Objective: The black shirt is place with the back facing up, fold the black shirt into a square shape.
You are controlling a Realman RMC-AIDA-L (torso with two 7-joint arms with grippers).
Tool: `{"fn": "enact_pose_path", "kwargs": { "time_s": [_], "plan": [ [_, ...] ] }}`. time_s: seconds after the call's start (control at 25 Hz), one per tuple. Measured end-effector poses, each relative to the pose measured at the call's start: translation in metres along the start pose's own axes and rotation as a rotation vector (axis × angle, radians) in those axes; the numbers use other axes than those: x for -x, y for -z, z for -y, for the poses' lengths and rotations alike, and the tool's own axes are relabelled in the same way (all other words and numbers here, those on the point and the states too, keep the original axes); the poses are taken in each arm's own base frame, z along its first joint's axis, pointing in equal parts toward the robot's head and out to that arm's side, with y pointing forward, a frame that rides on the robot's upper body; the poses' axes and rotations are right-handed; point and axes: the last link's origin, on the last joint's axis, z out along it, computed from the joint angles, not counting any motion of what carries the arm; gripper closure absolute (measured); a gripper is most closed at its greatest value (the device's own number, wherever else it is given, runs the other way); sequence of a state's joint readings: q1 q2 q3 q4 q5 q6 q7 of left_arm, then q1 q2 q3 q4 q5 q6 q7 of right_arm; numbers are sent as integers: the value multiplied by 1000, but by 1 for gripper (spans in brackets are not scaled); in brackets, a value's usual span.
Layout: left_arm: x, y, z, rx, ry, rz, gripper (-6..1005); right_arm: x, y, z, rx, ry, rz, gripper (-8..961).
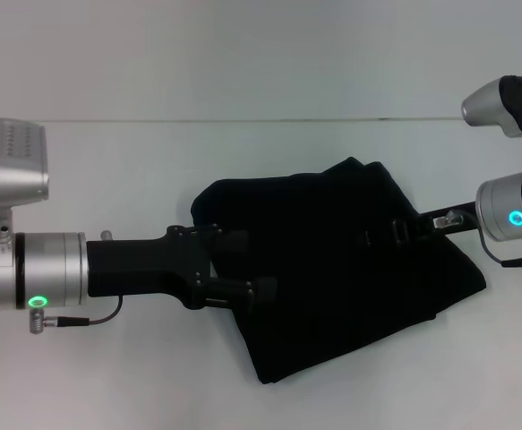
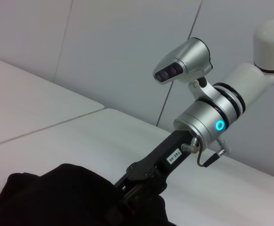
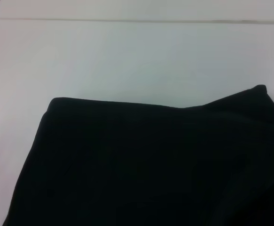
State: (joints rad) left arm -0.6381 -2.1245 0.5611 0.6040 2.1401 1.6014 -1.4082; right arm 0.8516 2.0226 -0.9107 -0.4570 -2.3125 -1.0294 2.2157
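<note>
The black shirt [image 1: 332, 278] lies bunched in a rough folded heap on the white table, plain side showing. It also fills the near part of the right wrist view [image 3: 141, 165] and the bottom of the left wrist view [image 2: 57, 197]. My left gripper [image 1: 247, 264] reaches in from the left, open, with its fingers [image 1: 261, 288] spread over the shirt's left edge. My right gripper [image 1: 397, 231] comes in from the right and sits over the shirt's upper right part. In the left wrist view the right gripper [image 2: 139, 188] is sunk into the cloth.
The white table [image 1: 108, 376] runs back to a seam against another white tabletop [image 1: 243, 54]. Bare table surface lies in front of and to both sides of the shirt.
</note>
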Motion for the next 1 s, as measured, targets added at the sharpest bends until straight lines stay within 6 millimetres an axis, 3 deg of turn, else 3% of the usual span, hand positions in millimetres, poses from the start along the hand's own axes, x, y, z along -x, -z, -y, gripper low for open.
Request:
{"fn": "enact_pose_path", "kwargs": {
  "time_s": [0.28,1.0],
  "plan": [
    [0,0,0,0,0,1,50,-7,-1,-8,54,2,-40,435],
    [1,-7,-2,9,8,7,49,2,2,-24,123,18,-58,438]
  ]
}}
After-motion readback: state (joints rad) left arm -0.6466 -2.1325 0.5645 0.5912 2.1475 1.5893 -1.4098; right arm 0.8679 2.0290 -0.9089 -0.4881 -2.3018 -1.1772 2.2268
